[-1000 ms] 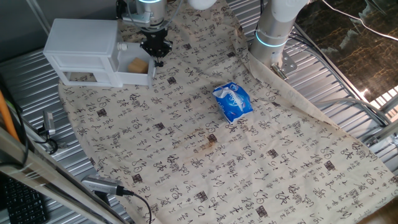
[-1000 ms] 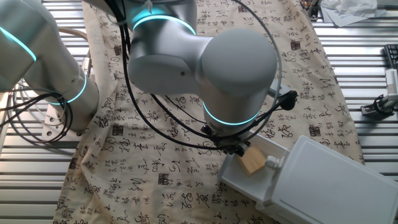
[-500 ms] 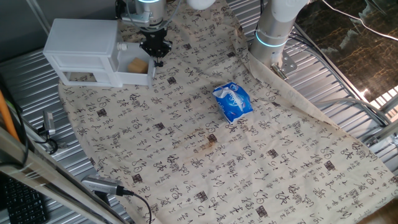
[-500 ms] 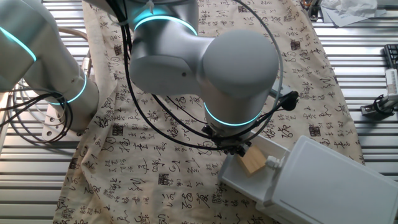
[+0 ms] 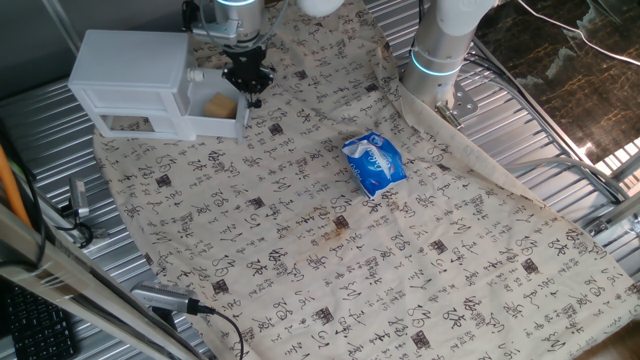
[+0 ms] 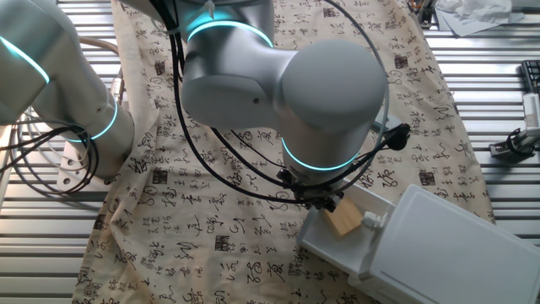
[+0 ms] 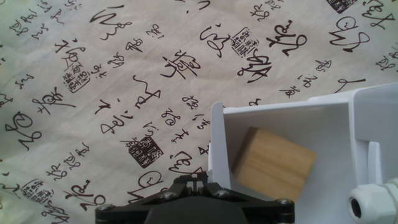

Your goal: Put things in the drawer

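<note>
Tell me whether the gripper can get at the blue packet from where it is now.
Probably yes. The blue packet lies alone on the open cloth, nothing over it, while the gripper hangs by the drawer. Only bare cloth lies between them.

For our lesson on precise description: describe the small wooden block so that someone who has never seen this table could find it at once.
Find the boxy white plastic cabinet at the far corner of the cloth printed with black characters. Its pulled-out white drawer holds the small light-tan wooden block. It is the only thing in the drawer, plain and unmarked, unlike the blue packet mid-cloth.
</note>
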